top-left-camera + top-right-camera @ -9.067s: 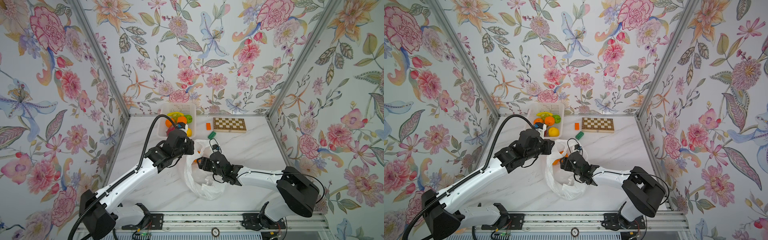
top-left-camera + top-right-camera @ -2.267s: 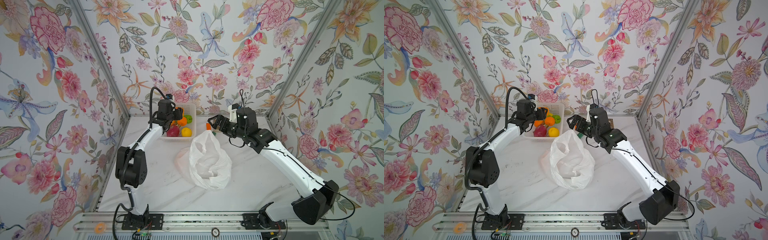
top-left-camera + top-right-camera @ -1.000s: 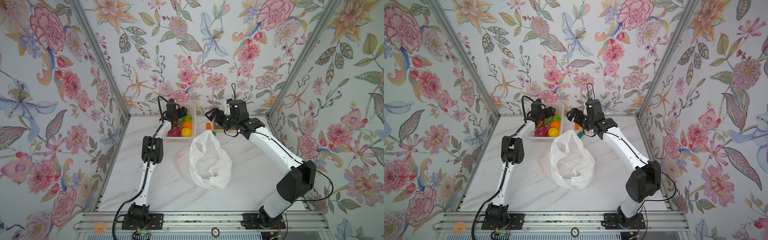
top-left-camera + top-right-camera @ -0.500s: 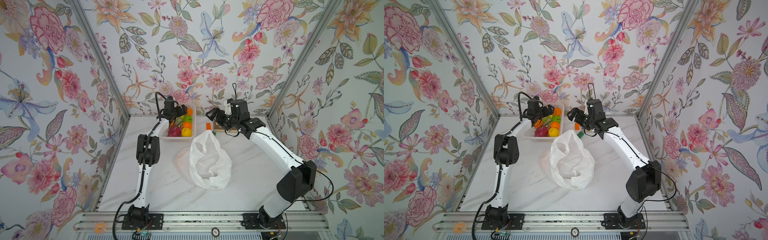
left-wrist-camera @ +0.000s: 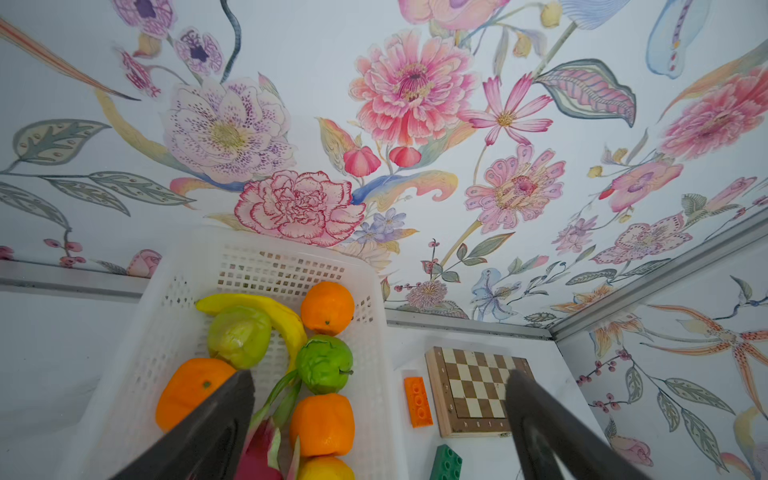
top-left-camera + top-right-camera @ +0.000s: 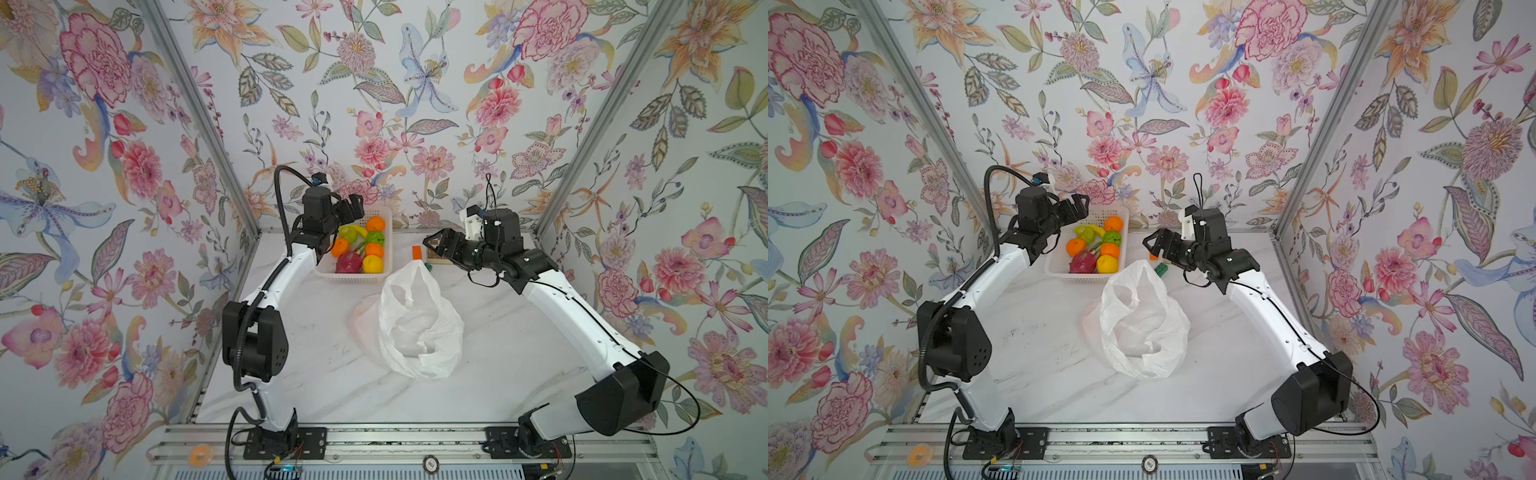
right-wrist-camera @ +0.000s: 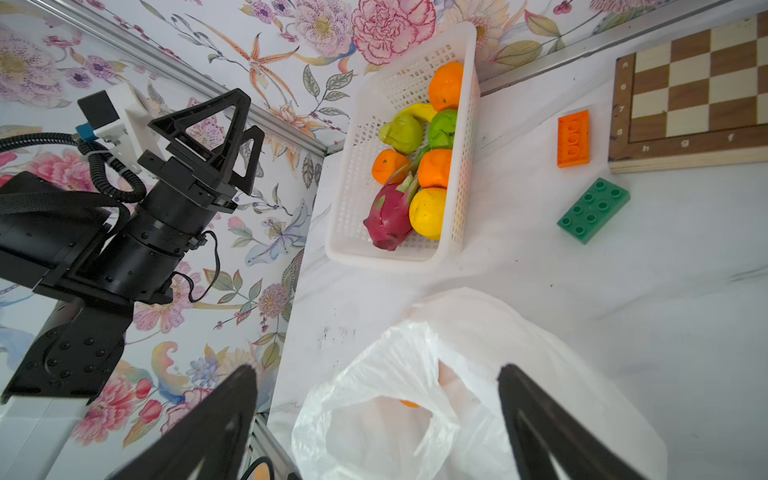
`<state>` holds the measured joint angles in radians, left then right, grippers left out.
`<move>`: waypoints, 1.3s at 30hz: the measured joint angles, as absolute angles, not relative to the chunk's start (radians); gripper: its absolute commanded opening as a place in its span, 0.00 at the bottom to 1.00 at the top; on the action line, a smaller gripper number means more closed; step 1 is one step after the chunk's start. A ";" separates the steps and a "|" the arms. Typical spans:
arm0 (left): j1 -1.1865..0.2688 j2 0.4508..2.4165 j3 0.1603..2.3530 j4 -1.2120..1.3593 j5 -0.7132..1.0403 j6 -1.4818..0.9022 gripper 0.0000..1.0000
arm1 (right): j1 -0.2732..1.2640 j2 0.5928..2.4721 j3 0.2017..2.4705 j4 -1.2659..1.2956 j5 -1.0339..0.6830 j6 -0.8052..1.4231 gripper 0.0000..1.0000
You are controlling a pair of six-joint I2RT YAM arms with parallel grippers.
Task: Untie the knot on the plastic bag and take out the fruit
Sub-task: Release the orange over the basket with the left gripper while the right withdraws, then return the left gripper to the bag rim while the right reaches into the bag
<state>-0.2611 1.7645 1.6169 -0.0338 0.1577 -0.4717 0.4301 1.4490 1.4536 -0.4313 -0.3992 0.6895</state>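
Markings check | chessboard on the bench, right wrist view: we read letters h, g, f along one border and digits 5, 6, 7, 8 along the adjoining border | same chessboard, left wrist view: we read h, g faintly | round tag on the front rail: digits too small for us to read

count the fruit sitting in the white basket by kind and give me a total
oranges: 3
green fruits: 2
yellow round fruit: 1
banana: 1
dragon fruit: 1
total in the basket: 8
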 measured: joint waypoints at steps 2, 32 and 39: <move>-0.288 1.684 1.560 -0.070 0.128 -0.489 0.82 | 0.430 1.410 1.418 -0.432 -0.416 0.678 0.83; -0.831 1.238 1.125 -0.602 -0.097 -0.723 0.57 | 0.730 1.097 0.814 -0.152 -0.330 0.775 0.73; -0.831 1.237 1.100 -0.506 -0.056 -0.728 0.10 | 0.796 1.210 0.737 -0.009 -0.286 0.713 0.70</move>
<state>-0.8307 1.2366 1.1000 -0.5060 -0.0559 -0.7284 0.7956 1.2098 0.7372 -0.0093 -0.2859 0.7132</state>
